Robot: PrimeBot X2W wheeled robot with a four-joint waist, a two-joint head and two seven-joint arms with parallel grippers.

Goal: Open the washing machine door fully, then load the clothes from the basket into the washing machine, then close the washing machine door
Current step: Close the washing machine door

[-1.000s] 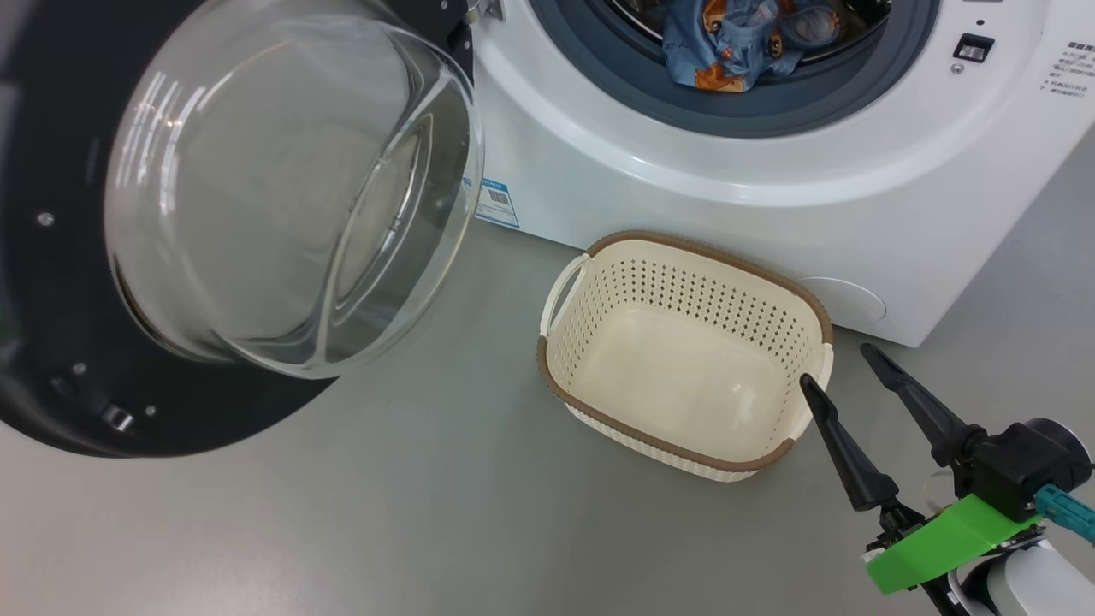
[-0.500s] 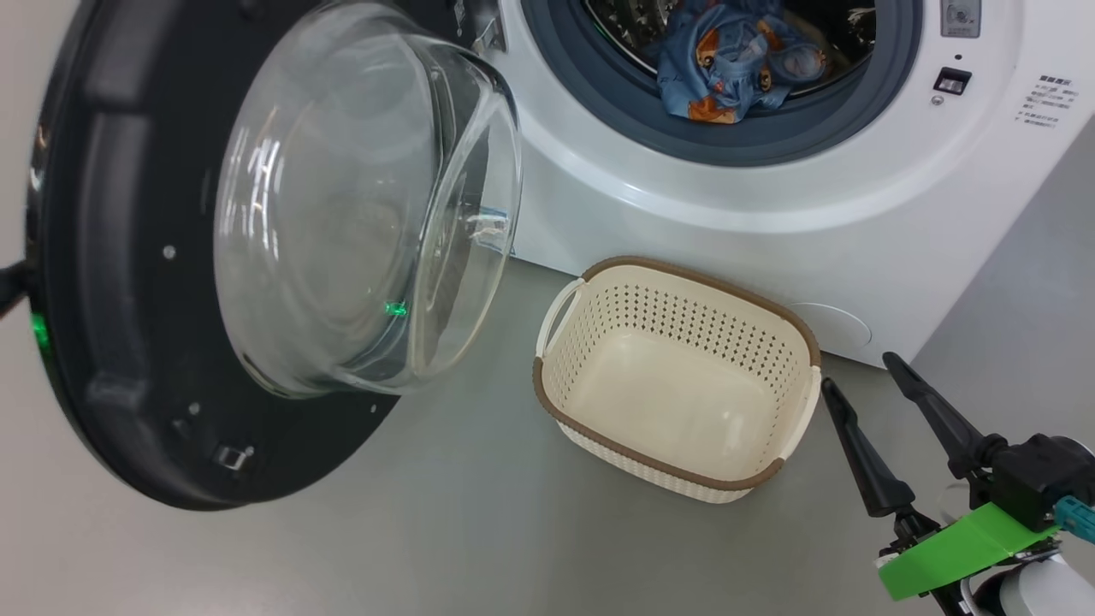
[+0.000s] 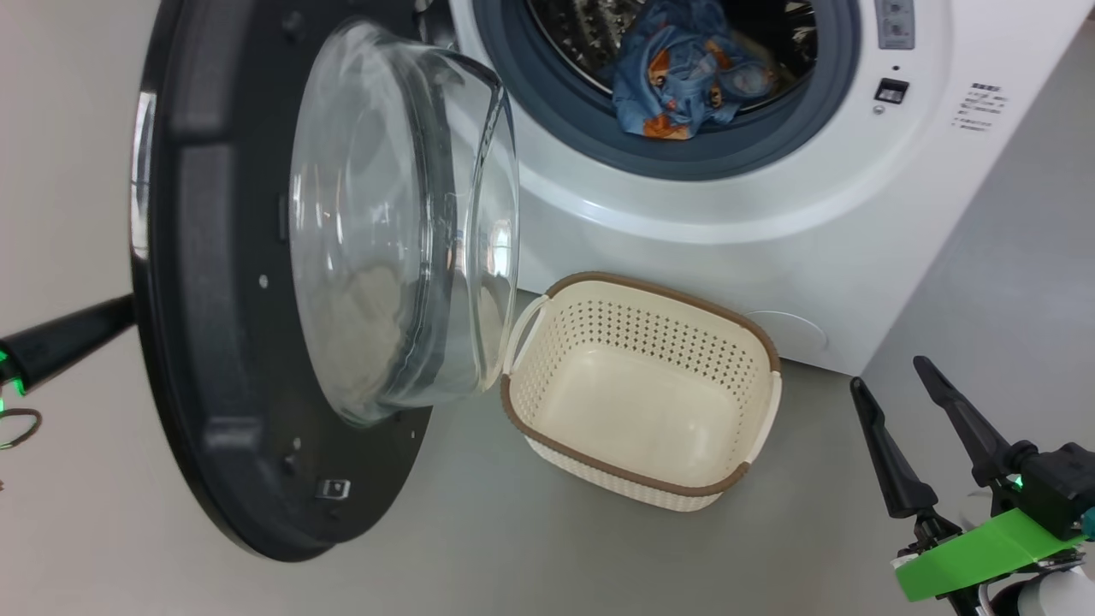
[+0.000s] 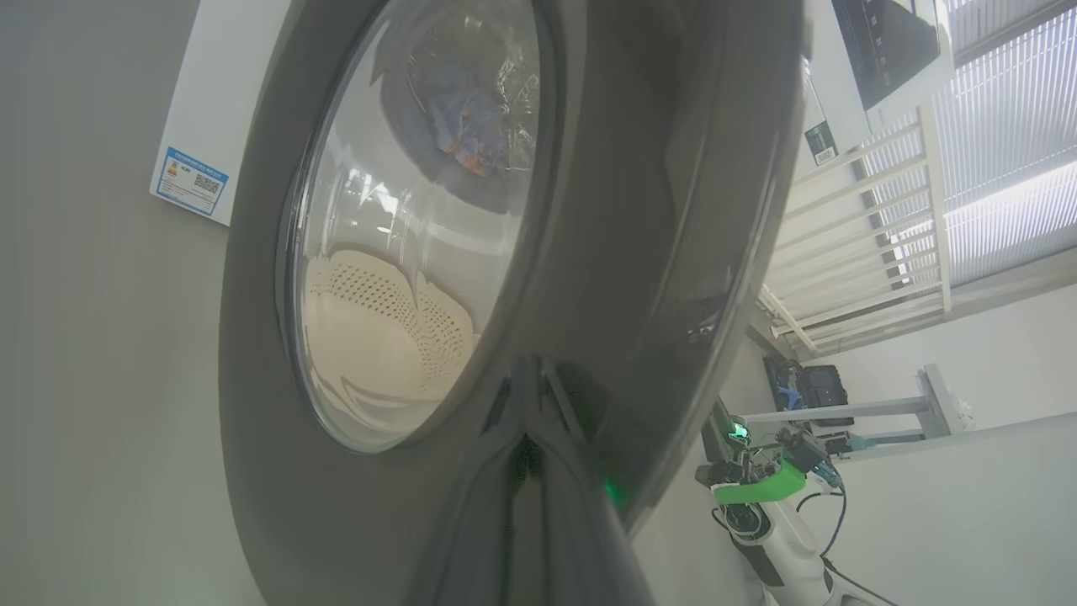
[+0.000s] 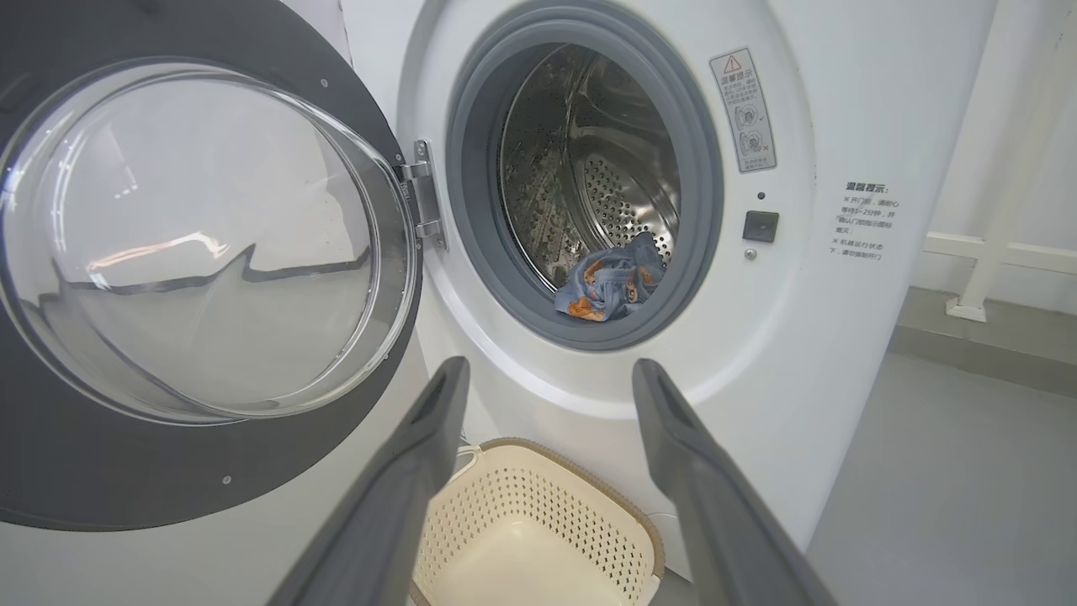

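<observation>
Large round glossy black door (image 3: 214, 342), its clear glass bowl bulging, stands half-open beside the white front-loading washer (image 3: 727, 239). Left gripper (image 4: 526, 454), jaws clenched, touches its outer face; right gripper (image 3: 888, 373), jaws released.

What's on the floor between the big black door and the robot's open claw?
The empty cream basket, seen in the head view between the washing machine door and right gripper.

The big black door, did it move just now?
Yes. The washing machine door has swung toward shut: its glass bowl now overlaps the basket's left handle, where bare floor lay between them before.
</observation>
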